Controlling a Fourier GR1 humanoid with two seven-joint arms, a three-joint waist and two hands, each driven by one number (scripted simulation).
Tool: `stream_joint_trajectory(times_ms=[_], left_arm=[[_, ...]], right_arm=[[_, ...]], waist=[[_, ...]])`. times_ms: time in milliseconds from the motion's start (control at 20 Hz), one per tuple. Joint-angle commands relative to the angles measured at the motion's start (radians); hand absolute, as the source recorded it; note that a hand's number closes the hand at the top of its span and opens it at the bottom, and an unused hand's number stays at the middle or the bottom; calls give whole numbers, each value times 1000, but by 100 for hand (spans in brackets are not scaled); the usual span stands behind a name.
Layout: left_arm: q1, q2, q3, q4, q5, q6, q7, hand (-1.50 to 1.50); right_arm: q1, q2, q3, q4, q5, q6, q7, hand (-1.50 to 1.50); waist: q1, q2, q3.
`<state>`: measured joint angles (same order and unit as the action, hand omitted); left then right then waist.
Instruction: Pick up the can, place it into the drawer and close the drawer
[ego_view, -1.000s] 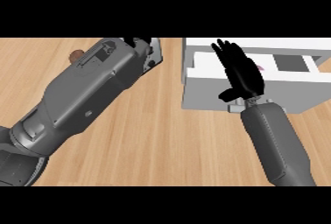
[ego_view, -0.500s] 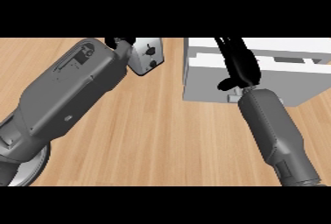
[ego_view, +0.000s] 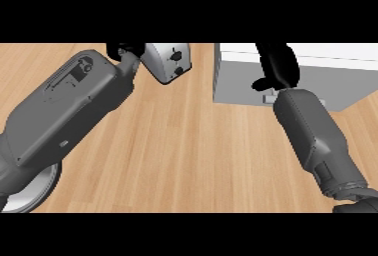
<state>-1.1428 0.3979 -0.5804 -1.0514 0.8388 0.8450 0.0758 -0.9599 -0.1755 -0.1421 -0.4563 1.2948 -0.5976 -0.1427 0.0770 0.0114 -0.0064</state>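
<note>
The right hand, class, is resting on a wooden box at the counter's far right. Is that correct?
Not quite. In the head view the right hand does rest at the counter's far right, but on a white drawer unit, not a wooden box.

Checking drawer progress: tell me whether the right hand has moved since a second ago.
Yes. The right hand has pushed farther over the white drawer unit, toward the view's top edge.

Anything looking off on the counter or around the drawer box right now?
Nothing looks spilled or damaged. The right hand lies on the white drawer box, hiding part of it. The can shows nowhere, so I cannot tell where it is. The left hand is barely visible at the top edge.
</note>
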Motion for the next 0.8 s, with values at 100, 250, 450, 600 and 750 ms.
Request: stream_joint_trajectory(times_ms=[100, 250, 450, 600, 750], left_arm=[[27, 24, -11, -96, -25, 20, 32, -150], [38, 47, 7, -89, -22, -12, 40, -150], [29, 51, 15, -81, -30, -16, 46, -150], [31, 55, 6, -124, -31, 0, 80, -150], [51, 60, -1, -122, -49, -4, 69, -150]], right_arm=[[-121, -29, -49, 130, -4, -50, 27, -150], [-155, -32, -44, 160, 15, -81, 35, -150], [-205, -52, -51, 198, 26, -78, 69, -150], [-244, -69, -53, 220, 30, -50, 80, -150], [-258, -94, -73, 241, 7, -15, 35, -150]], waist=[[22, 10, 8], [16, 15, 8], [30, 27, 8], [40, 22, 9], [30, 24, 9]])
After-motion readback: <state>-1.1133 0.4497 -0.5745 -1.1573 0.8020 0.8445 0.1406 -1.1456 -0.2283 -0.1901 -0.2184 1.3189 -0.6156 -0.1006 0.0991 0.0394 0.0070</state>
